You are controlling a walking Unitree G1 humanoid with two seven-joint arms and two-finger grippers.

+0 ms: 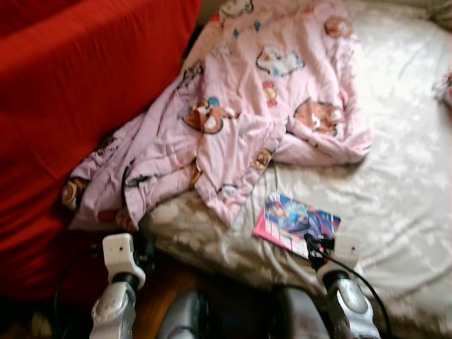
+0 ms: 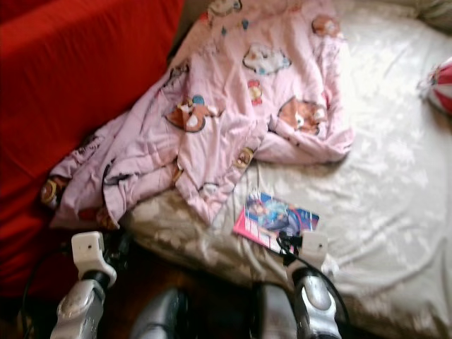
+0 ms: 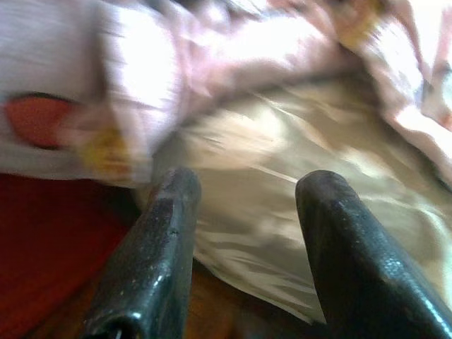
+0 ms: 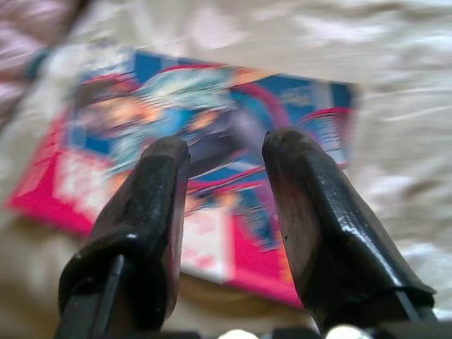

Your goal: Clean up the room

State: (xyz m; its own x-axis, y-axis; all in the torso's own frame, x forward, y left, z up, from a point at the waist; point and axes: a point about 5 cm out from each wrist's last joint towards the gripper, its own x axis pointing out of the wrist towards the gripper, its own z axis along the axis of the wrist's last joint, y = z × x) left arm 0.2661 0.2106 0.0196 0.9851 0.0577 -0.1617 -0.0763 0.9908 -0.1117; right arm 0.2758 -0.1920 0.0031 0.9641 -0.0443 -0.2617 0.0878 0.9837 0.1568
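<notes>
We see a pink-and-blue book (image 1: 296,224) lying flat on the cream bed sheet (image 1: 395,176), at 5 o'clock from the crumpled pink cartoon-print blanket (image 1: 261,92). The right gripper (image 4: 224,152) hovers just above the book, fingers apart and empty. The left gripper (image 3: 244,187), fingers also apart, sits at the bed's near edge beside the blanket's hem. A red cover (image 1: 78,106) lies at 9 o'clock.

a red cover (image 1: 78,106) fills the left of the frame; a pale cream sheet (image 1: 402,176) spreads across the right.
</notes>
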